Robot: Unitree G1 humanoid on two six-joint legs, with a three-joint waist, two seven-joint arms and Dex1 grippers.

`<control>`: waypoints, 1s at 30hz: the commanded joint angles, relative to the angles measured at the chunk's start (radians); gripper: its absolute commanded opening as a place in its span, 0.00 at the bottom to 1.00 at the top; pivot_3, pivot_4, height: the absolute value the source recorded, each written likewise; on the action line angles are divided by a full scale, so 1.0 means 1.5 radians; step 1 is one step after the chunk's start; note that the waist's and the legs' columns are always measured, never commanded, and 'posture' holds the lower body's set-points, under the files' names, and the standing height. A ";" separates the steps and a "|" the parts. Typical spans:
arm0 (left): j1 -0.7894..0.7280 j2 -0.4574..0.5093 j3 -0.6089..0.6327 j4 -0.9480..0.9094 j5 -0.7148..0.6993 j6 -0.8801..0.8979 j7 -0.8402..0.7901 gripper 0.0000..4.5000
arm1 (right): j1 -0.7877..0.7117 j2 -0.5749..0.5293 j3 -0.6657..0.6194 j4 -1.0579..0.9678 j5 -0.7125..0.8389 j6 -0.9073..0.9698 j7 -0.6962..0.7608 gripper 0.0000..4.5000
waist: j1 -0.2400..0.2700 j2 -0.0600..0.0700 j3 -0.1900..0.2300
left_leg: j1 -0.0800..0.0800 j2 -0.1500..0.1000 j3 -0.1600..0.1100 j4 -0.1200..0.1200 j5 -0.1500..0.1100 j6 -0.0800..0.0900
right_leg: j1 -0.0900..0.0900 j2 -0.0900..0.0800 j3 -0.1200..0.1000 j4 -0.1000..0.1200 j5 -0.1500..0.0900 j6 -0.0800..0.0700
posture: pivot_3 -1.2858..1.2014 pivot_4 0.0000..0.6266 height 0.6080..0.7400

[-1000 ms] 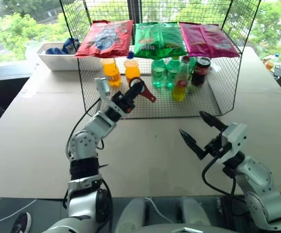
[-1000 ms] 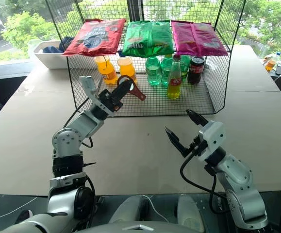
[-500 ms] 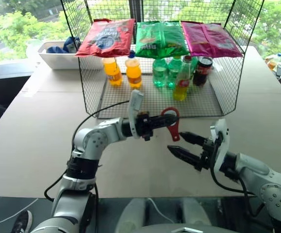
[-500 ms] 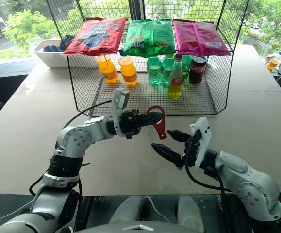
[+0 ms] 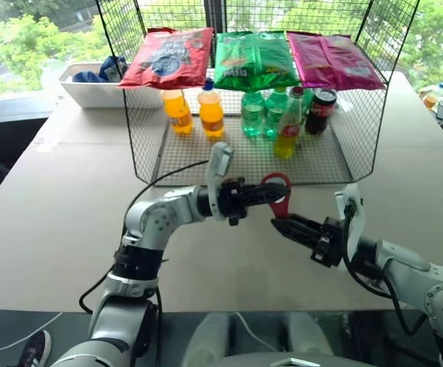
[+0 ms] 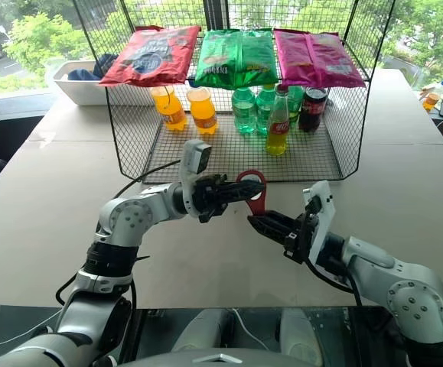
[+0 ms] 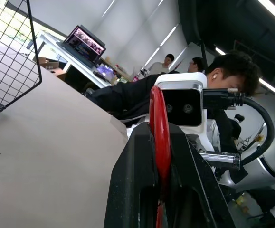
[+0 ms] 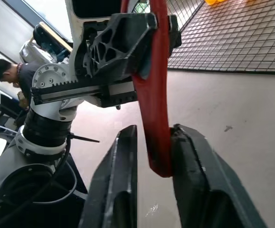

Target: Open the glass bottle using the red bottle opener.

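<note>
The glass bottle (image 6: 276, 121) stands upright inside the black wire-mesh cage (image 6: 129, 145) at the back of the pale table (image 6: 37, 222), on the cage's mesh floor, between the green plastic bottles (image 6: 243, 111) and a dark cola can (image 6: 311, 109). It is slim and clear, filled with yellow-orange drink, with a red label round its middle whose writing is too small to read. Two stubbier orange plastic bottles (image 6: 201, 112) stand further to the left. On the cage's top lie three glossy snack bags, red (image 6: 146, 56), green (image 6: 234, 58) and pink (image 6: 315, 57); their print cannot be read.

The red bottle opener (image 5: 279, 193) is held in the air in front of the cage, over the table. It is flat, smooth and red, with an oval ring at one end. Its long axis runs near upright, ring uppermost, handle pointing down. The left gripper (image 5: 265, 195) is clamped on the ring end, its black fingers closed flat against both faces. The right gripper (image 8: 151, 156) has its black fingers closing round the lower handle (image 8: 157, 137), not yet gripping it. A white bin (image 5: 91, 88) sits at the table's far left corner
</note>
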State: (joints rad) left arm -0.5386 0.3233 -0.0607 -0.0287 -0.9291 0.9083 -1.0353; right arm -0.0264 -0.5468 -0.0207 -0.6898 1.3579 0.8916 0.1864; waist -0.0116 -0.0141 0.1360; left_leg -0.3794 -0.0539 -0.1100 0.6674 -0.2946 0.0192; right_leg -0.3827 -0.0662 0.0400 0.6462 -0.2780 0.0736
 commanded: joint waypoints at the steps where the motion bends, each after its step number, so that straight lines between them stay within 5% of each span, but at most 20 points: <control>1: -0.002 -0.006 0.002 -0.015 0.015 -0.010 0.016 0.00 | -0.002 -0.007 0.025 -0.038 0.029 0.005 0.018 0.00 | 0.000 0.000 0.000 | 0.000 0.000 0.000 0.000 0.000 0.000 | 0.000 0.000 0.000 0.000 0.000 0.000 | 0.52 0.24 1.00; 13: -0.001 -0.027 0.028 -0.017 0.006 -0.006 0.043 0.00 | 0.017 -0.039 0.016 -0.027 0.032 -0.003 0.033 0.00 | 0.000 0.000 0.000 | 0.000 0.000 0.000 0.001 0.000 0.000 | 0.000 0.000 0.000 0.000 0.000 0.000 | 0.52 0.24 1.00; 20: -0.011 -0.032 0.064 0.016 0.024 -0.036 0.080 0.63 | 0.079 -0.019 -0.061 0.030 -0.003 -0.065 0.023 0.00 | 0.003 0.000 0.000 | 0.000 0.000 -0.001 0.001 0.000 0.000 | 0.000 0.000 -0.001 0.000 0.000 0.000 | 0.52 0.24 1.00; 24: -0.026 -0.043 0.082 0.047 0.056 -0.083 0.108 0.98 | 0.122 0.026 -0.114 0.066 -0.112 -0.157 0.020 0.00 | 0.004 0.000 0.000 | 0.000 -0.001 -0.001 0.001 0.000 0.000 | 0.001 0.000 0.000 0.000 0.000 0.000 | 0.52 0.24 1.00; 30: -0.107 -0.120 0.028 0.213 0.300 -0.406 0.207 0.98 | 0.074 0.133 -0.169 0.120 -0.267 -0.288 -0.071 0.00 | 0.011 0.000 0.000 | 0.000 -0.001 0.000 0.001 0.000 0.000 | 0.001 0.000 0.000 0.001 0.000 0.000 | 0.52 0.24 1.00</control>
State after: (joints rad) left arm -0.6593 0.1552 0.0190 0.2224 -0.6111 0.4795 -0.7660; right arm 0.1040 -0.3638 -0.2377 -0.4971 1.0031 0.5190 0.1051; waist 0.0042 -0.0141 0.1363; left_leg -0.3793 -0.0557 -0.1106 0.6686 -0.2943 0.0188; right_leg -0.3823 -0.0659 0.0398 0.6473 -0.2777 0.0742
